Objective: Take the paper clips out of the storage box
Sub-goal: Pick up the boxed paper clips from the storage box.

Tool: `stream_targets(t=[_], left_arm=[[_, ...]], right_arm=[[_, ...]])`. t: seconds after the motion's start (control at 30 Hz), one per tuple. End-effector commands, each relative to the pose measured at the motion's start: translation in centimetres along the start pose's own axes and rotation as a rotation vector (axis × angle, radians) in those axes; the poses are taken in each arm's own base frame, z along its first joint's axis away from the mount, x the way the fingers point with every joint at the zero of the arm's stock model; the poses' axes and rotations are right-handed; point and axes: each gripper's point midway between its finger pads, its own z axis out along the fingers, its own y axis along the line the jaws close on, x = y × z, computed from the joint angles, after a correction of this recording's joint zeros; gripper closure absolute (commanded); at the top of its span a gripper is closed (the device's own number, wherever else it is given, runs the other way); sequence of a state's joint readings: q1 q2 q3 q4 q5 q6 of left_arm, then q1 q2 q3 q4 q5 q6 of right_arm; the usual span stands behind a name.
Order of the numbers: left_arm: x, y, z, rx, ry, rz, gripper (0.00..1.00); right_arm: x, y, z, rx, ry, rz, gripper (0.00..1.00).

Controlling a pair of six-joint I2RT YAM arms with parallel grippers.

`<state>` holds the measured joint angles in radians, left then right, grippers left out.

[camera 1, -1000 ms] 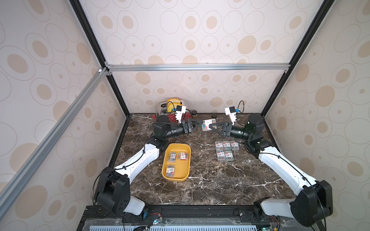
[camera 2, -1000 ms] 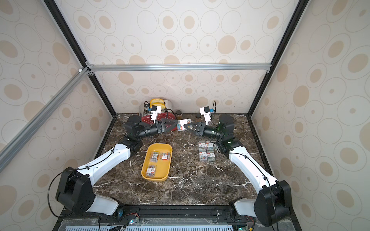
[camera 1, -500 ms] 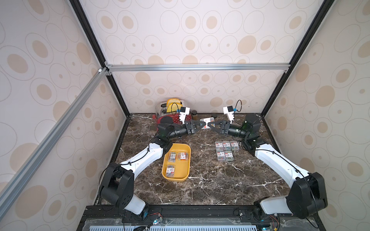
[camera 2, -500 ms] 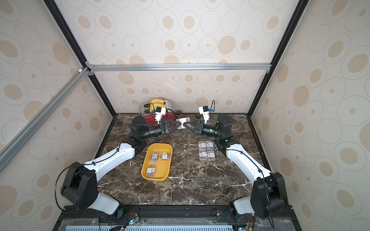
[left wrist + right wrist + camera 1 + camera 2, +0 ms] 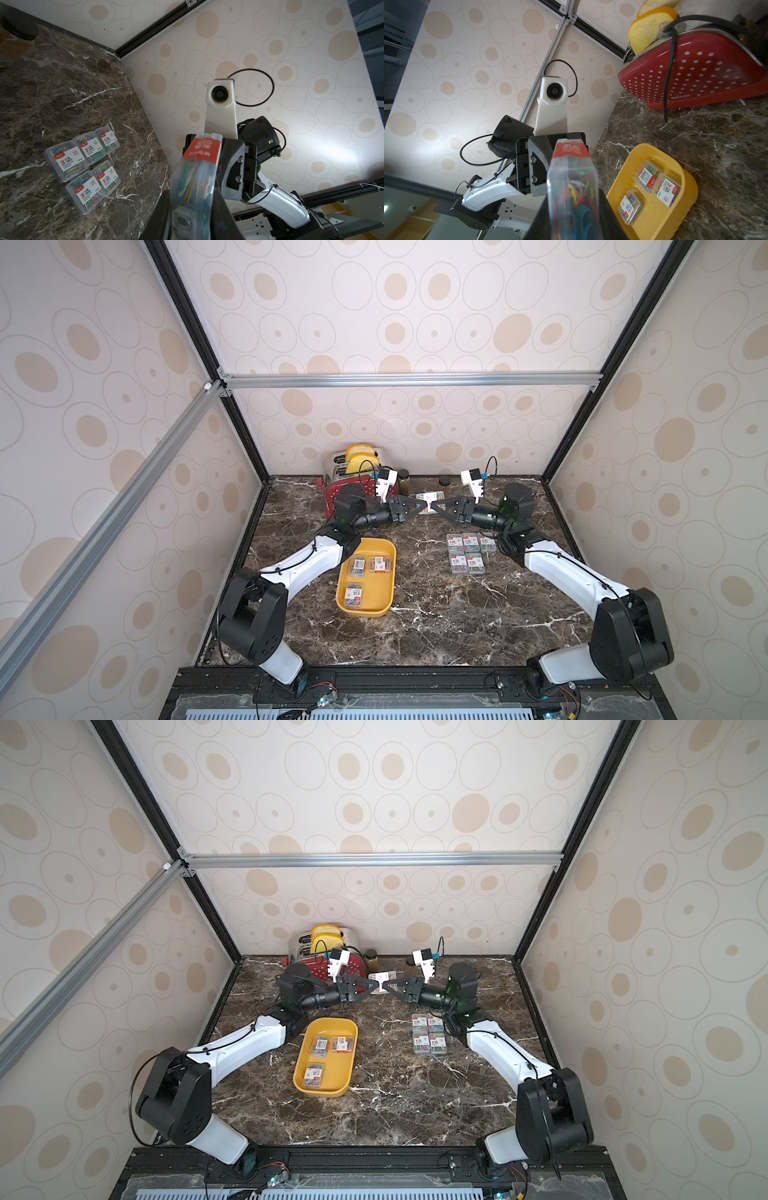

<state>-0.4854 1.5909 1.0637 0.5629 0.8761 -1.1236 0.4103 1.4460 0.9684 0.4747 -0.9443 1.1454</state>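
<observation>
The left gripper (image 5: 425, 505) and right gripper (image 5: 434, 504) both clamp one case of paper clips (image 5: 435, 494) midair, at one o'clock from the storage box (image 5: 376, 593).

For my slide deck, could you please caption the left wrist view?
Left gripper and right gripper both grip one clip case; five more cases lie grouped on the marble table.

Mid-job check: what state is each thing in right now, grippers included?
held case: off the table, gripped from opposite sides
left gripper: shut on the held case
right gripper: shut on the held case
tray: flat on the table, three cases lying inside
five cases: on the table, outside the tray, in two rows
toaster: upright, bread sticking up from slots
</observation>
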Motion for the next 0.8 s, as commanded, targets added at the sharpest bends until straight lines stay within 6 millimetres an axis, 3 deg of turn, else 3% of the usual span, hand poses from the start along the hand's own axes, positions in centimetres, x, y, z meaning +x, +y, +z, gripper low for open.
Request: stream_targets(t=[0.0,0.2,0.33,0.5,0.77], left_arm=[[1.0,1.5,0.5,-0.027,0.035,0.034,0.78],[1.8,3.8,0.5,-0.074,0.073,0.021,0.81],[1.9,4.7,0.1,-0.105,0.098,0.026,0.83],[2.7,6.0,-0.7,-0.166,0.164,0.040,0.86],[6.2,8.5,-2.1,-0.260,0.390,0.047,0.87]], right_arm=[[1.9,-2.0,0.6,0.011,0.059,-0.003,0.72],[2.9,-4.3,0.4,0.056,0.085,0.015,0.53],[3.3,-5.3,-0.1,0.076,0.101,0.032,0.33],[3.5,-5.4,-1.4,0.114,0.134,-0.001,0.24],[6.9,-7.9,-4.9,0.338,0.242,-0.165,0.19]])
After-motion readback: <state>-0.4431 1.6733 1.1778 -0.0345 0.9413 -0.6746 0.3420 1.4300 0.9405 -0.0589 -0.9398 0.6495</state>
